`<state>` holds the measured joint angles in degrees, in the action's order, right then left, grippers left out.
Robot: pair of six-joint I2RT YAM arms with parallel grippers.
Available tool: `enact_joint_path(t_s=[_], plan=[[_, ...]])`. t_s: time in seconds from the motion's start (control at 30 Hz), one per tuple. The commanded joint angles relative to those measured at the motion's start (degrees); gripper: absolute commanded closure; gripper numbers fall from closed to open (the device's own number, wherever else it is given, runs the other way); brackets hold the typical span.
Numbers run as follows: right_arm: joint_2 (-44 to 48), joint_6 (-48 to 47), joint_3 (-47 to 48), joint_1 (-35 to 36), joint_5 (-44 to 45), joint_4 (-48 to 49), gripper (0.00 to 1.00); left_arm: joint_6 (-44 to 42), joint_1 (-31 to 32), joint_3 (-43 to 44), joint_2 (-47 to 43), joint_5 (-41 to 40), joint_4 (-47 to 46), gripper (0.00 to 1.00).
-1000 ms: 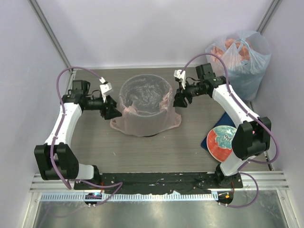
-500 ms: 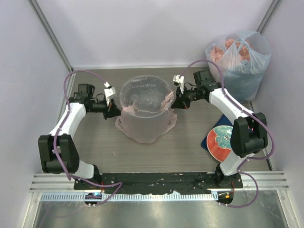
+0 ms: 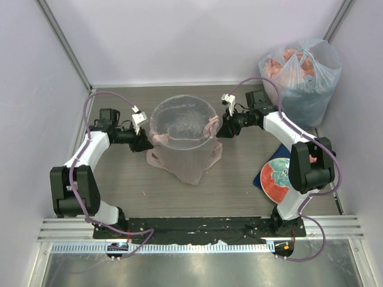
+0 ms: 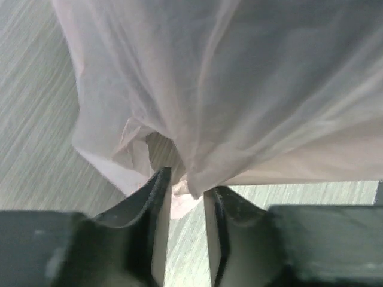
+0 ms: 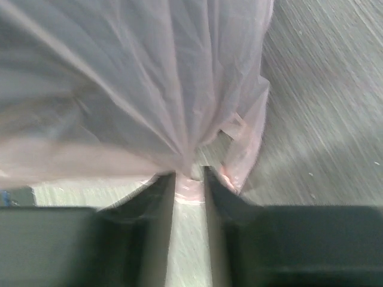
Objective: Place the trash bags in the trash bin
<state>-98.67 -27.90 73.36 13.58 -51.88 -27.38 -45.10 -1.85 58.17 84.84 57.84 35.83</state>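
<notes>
The translucent pale pink trash bag (image 3: pixel 182 152) is draped over the round see-through trash bin, whose rim shows plainly. The bag's mouth is stretched wide and its loose skirt hangs toward the near side. My left gripper (image 3: pixel 143 142) is at the bin's left side, partly open with a fold of the bag (image 4: pixel 179 119) between its fingertips (image 4: pixel 160 185). My right gripper (image 3: pixel 220 129) is at the bin's right side, partly open at a bunched fold of the bag (image 5: pixel 179 107). In the wrist views the left gripper (image 4: pixel 185 184) and right gripper (image 5: pixel 190 174) each stand partly open at pink plastic.
A bulging clear-bluish bag (image 3: pixel 302 75) with pink contents stands in the back right corner. A round red and teal plate (image 3: pixel 278 178) lies near the right arm's base. Pale enclosure walls close in on the left, back and right.
Both grippers have moved down at the bin's sides with the bag's edge. The skirt, spread wide round the bin's base before, is narrower and hangs farther toward the near side.
</notes>
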Motion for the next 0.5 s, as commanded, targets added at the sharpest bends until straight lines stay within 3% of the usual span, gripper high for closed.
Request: enact_joint_path(t_s=[0.0, 0.03, 0.07, 0.1, 0.23, 0.37, 0.4, 0.47], plan=[[1.7, 0.9, 4.3, -3.1, 4.9, -6.4, 0.46, 5.0, -1.7, 1.0, -3.2, -6.8, -1.1, 0.52], [2.3, 0.6, 5.7, -4.7, 5.5, -8.7, 0.22, 5.5, -3.1, 1.9, -5.1, -6.8, -0.2, 0.27], [2.9, 0.7, 6.7, -5.6, 6.7, -12.1, 0.09, 5.9, -4.2, 2.2, -6.3, -7.0, 0.2, 0.15], [4.7, 0.7, 8.2, -6.3, 7.8, -13.6, 0.07, 6.9, -5.4, 2.2, -7.6, -6.7, -0.2, 0.03], [10.5, 0.1, 10.0, -7.3, 14.5, -17.9, 0.05, 12.2, -10.6, 2.3, -14.4, -8.3, -3.0, 0.0], [15.9, 2.7, 13.5, -7.3, 16.8, -15.0, 0.04, 27.3, -10.8, 2.6, -20.0, -17.7, -10.7, 0.0], [16.3, 3.9, 15.9, -7.3, 16.3, -15.6, 0.0, 35.0, -10.8, 3.5, -20.1, -20.6, -12.9, 0.0], [13.2, 2.2, 28.4, -6.6, 12.1, -24.4, 0.0, 40.2, -10.8, 5.4, -19.7, -22.2, -12.7, 0.0]])
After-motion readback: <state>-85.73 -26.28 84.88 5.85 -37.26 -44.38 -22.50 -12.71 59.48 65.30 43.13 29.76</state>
